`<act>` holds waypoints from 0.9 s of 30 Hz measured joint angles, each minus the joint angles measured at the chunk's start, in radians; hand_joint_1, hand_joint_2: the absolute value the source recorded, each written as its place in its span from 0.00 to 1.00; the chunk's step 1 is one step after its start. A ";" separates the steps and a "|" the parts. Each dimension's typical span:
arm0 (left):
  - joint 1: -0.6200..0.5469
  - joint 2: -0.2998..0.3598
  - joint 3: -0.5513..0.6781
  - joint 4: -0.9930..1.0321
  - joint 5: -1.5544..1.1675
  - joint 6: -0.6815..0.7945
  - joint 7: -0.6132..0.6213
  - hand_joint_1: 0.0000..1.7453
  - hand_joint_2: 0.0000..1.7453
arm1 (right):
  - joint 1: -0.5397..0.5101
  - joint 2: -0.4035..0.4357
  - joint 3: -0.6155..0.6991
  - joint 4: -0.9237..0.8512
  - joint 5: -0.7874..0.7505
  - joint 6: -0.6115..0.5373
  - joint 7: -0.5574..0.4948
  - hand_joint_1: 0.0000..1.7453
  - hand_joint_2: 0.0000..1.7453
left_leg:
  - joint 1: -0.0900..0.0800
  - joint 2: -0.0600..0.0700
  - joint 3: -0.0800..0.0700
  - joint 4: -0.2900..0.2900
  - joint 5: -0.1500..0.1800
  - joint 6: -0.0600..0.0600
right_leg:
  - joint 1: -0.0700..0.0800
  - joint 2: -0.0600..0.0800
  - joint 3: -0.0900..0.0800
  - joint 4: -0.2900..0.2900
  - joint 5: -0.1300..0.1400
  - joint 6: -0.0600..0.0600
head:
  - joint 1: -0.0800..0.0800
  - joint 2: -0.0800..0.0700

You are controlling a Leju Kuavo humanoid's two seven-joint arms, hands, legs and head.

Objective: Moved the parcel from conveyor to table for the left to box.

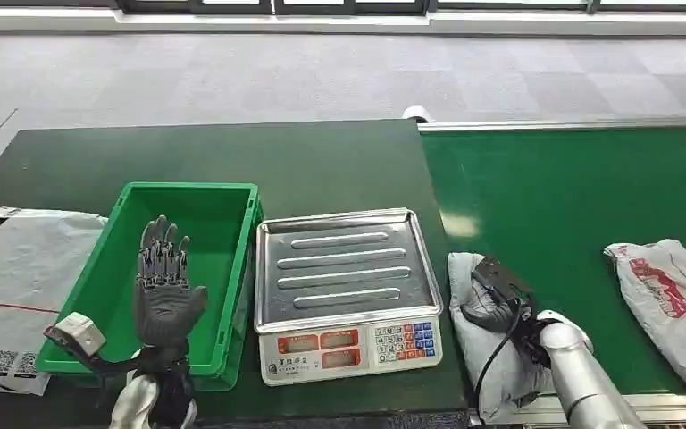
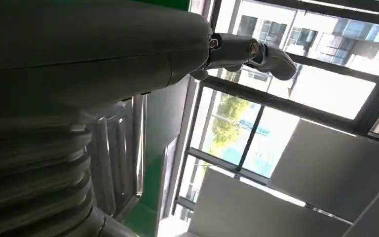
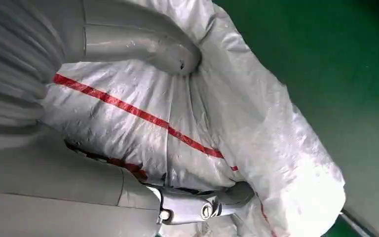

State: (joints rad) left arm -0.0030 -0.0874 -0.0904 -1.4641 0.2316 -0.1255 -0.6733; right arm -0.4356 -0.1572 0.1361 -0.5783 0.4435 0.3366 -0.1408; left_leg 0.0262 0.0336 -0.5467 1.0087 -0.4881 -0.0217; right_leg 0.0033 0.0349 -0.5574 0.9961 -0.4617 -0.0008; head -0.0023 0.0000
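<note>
A crumpled grey-white parcel (image 1: 472, 357) lies at the near left end of the green conveyor (image 1: 572, 197), right beside the scale. My right hand (image 1: 493, 295) grips its upper end. The right wrist view shows the parcel (image 3: 237, 113) with its thin red stripe clasped between my thumb (image 3: 143, 47) and fingers (image 3: 202, 207). My left hand (image 1: 165, 286) is raised over the near part of the green box (image 1: 188, 188), fingers straight and apart, holding nothing. In the left wrist view the left hand (image 2: 103, 49) stretches toward the windows.
A steel-topped scale (image 1: 344, 268) stands on the dark green table (image 1: 232, 152) between the box and the conveyor. A second parcel with red print (image 1: 670, 304) lies further right on the belt. A large white mailer (image 1: 13, 286) lies left of the box.
</note>
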 measured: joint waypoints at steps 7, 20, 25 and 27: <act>-0.010 -0.010 -0.005 -0.011 -0.003 0.000 0.009 0.00 1.00 | -0.045 0.003 0.105 0.000 0.121 -0.103 0.074 1.00 1.00 | 0.005 0.005 0.032 -0.001 -0.024 -0.001 | 0.005 0.004 0.028 0.001 -0.022 -0.005 | 0.000 0.000; -0.006 -0.026 -0.005 -0.038 -0.005 0.000 0.014 0.00 1.00 | -0.047 -0.012 0.139 -0.009 0.136 -0.128 0.090 1.00 1.00 | 0.002 0.001 0.013 0.000 -0.006 -0.002 | 0.002 0.000 0.008 0.002 -0.007 -0.005 | 0.000 0.000; 0.006 -0.026 -0.005 -0.036 -0.007 0.000 0.014 0.00 1.00 | -0.035 -0.013 0.147 -0.010 0.152 -0.182 0.105 1.00 1.00 | 0.003 -0.001 0.016 -0.002 -0.010 -0.002 | 0.003 -0.002 0.014 0.002 -0.013 -0.005 | 0.000 0.000; 0.020 -0.026 -0.004 -0.045 -0.011 0.000 0.015 0.00 1.00 | -0.021 -0.013 0.146 -0.021 0.154 -0.246 0.117 1.00 1.00 | 0.003 -0.003 0.016 -0.003 -0.010 -0.002 | 0.003 -0.003 0.015 0.002 -0.013 -0.006 | 0.000 0.000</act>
State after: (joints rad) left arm 0.0169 -0.1129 -0.0946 -1.5088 0.2201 -0.1255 -0.6584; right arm -0.4562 -0.1698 0.2819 -0.5990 0.5970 0.0910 -0.0236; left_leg 0.0291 0.0311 -0.5305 1.0055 -0.4981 -0.0240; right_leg 0.0060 0.0314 -0.5422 0.9981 -0.4752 -0.0067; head -0.0027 0.0000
